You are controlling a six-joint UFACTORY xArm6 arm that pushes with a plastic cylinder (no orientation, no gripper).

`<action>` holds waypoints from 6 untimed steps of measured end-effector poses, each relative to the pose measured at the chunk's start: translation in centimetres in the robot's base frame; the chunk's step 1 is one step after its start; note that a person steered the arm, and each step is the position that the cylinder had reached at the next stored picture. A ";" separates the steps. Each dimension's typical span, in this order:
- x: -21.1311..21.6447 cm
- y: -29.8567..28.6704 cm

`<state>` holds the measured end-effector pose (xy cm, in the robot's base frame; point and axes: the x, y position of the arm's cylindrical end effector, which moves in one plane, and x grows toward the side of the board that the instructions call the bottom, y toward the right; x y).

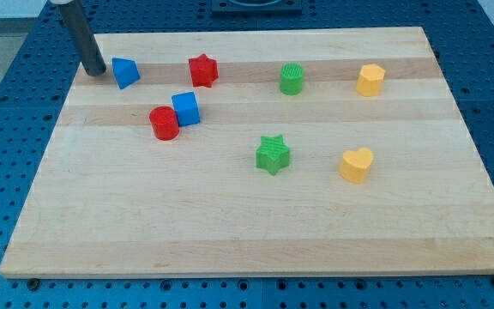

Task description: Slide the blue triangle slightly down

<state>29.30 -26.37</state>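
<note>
The small blue plastic triangle block [125, 72] sits near the top-left corner of the pale wooden worktop [230, 223]. My tip [96, 70] rests just to its left; there is no gripper, and the rod holds nothing. Best to circle above the triangle, then nudge gently downward. No writing is readable anywhere.

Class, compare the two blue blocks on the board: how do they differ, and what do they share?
The blue triangle is wedge-shaped; the blue cube is boxy. The triangle sits nearer the view's top-left, just right of my tip; the cube lies lower, farther from it. The cube touches the red cylinder; the triangle touches no block. Both are blue.
</note>
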 end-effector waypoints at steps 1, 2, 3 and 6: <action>0.9 0.0; 0.6 -1.1; -5.0 -3.7; -4.7 4.0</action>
<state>24.63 -22.32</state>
